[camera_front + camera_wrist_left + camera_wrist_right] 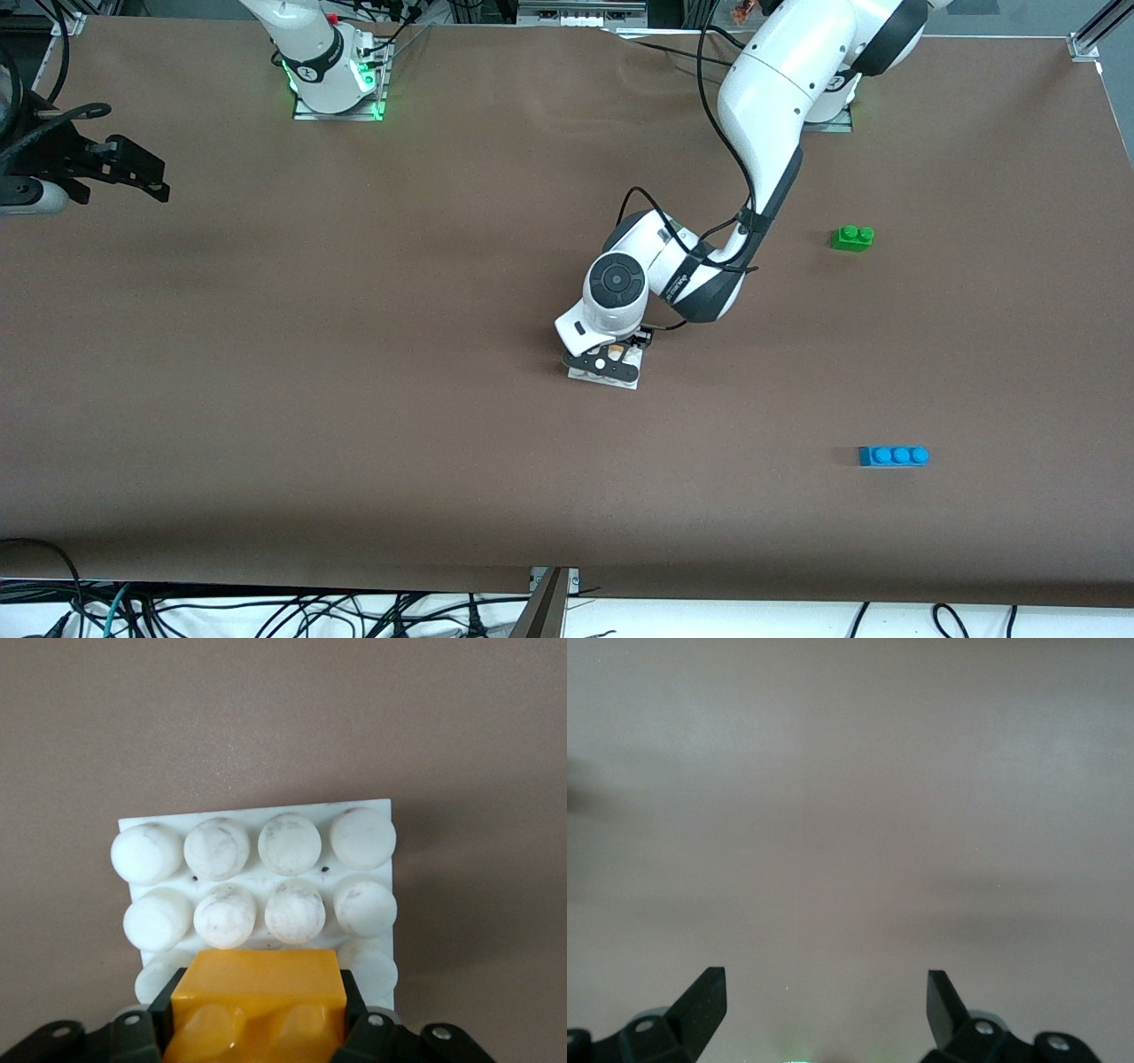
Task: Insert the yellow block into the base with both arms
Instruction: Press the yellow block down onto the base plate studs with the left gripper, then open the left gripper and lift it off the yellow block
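A: where's the yellow block (259, 999) at?
B: clamped lengthwise between the left gripper (259, 1028) fingers, long axis spanning finger to finger, down on the base (257, 819) mid-table. Right gripper (826, 1003) waits with fingers spread over bare table.

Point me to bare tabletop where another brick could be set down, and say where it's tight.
Free: the wide brown stretch between the waiting right end effector and the base; also the patch between the green brick and blue brick. Tight: at the base, where the left end effector holds the yellow block over its studs.
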Available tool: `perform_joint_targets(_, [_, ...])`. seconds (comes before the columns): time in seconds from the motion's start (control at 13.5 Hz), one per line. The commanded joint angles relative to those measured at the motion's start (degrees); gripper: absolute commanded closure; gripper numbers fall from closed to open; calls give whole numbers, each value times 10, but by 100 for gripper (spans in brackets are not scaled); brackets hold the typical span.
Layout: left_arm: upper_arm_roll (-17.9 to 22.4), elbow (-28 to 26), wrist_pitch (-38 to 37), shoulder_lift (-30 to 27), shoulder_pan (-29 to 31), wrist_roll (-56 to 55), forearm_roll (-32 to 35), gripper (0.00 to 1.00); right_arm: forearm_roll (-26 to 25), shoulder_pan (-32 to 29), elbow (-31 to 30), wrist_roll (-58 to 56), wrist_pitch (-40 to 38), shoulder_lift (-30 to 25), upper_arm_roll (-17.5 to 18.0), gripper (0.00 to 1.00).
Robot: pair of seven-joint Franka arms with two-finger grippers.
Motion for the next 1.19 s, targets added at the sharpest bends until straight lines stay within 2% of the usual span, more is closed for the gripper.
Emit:
perform_joint_targets(0.0, [2,11,27,22,-8,8,3,63,-4,-5,13,-13,-2,2,-3,0])
perform_joint_targets(0.15, [2,11,27,21,-8,4,3,8,-3,-4,26,-11,-3,7,-3,0])
perform_joint_targets(0.22, [1,11,26,21,-7,3,2,0,-5,-4,28,-8,-4,8,-3,0])
perform_joint_targets(0.37, [1,11,24,16,-7,0,-1,0,-5,-2,30,-8,-7,9,-2,0])
perform_joint_targets(0.52, [-1,12,15,-2,-7,-8,-4,0,2,-3,32,-14,-7,8,-20,0])
perform_joint_targets(0.67, [-5,13,-37,-32,-6,-17,-9,0,4,-3,41,-14,-7,7,-23,0])
perform_joint_targets(0.82, [-3,13,-77,-67,-5,-25,-50,0,3,1,41,-13,-8,10,-21,0])
perform_joint_targets(1.12, [3,13,-159,-134,7,-22,-50,0,4,0,41,-14,-10,8,-22,0])
